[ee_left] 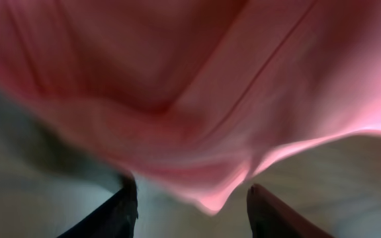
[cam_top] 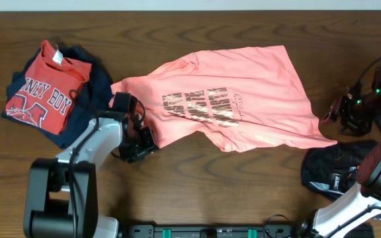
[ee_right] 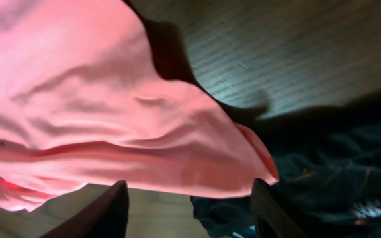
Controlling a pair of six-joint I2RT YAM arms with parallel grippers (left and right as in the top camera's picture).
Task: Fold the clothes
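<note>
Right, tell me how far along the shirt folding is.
Done: nothing; the salmon-pink T-shirt lies rumpled and unfolded, print up. In hand: the left hand sits open at its left edge, the right hand open at its right corner. Left: every fold.

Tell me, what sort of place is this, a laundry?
Probably a robotics lab bench, not a laundry: a left arm and right arm mounted at one wooden table, a pink T-shirt spread between them, a red shirt and dark garment set aside.

That's one pink shirt [cam_top: 243,92], one red shirt [cam_top: 42,89], one navy garment [cam_top: 96,82] at the left edge, one black garment [cam_top: 333,168] at the right edge.
</note>
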